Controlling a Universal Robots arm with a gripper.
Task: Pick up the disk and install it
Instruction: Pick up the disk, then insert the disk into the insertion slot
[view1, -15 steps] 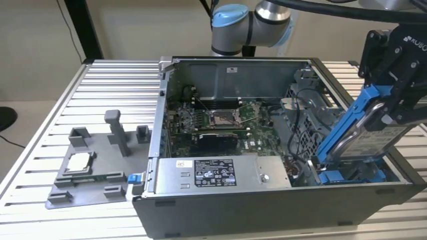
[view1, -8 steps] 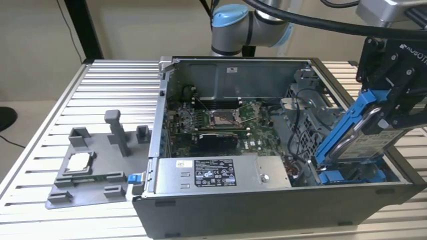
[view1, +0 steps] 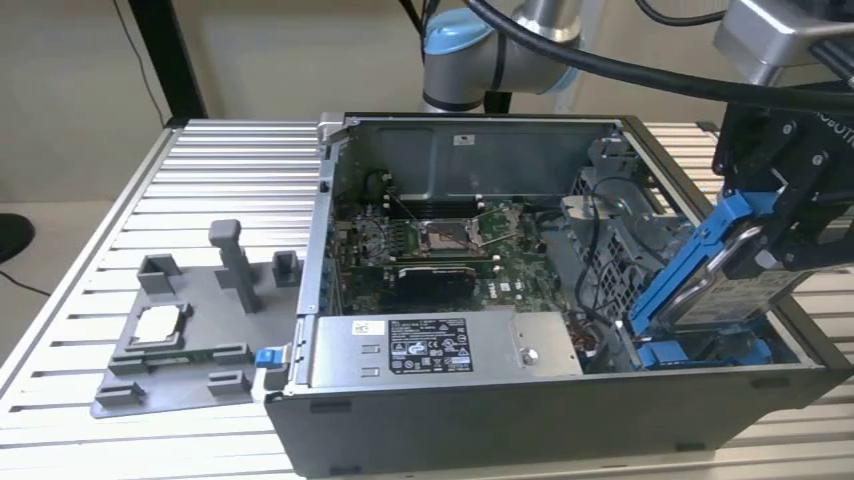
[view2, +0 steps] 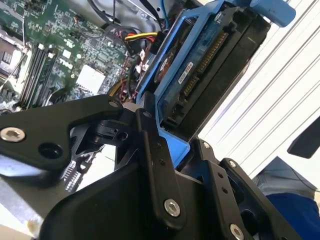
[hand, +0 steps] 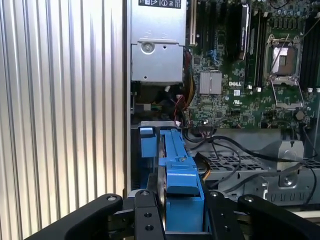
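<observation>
the disk (view1: 714, 275) has been picked up and is clamped in the pincer (view1: 767, 235), held tilted with its lower end at the drive bay (view1: 694, 352) of the open computer case (view1: 534, 420), so installation is judged begun but not yet completed.

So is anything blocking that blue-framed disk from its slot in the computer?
Nothing visible does. The pincer holds the disk tilted, its lower end at the blue bay; black cables lie beside it, not beneath.
</observation>
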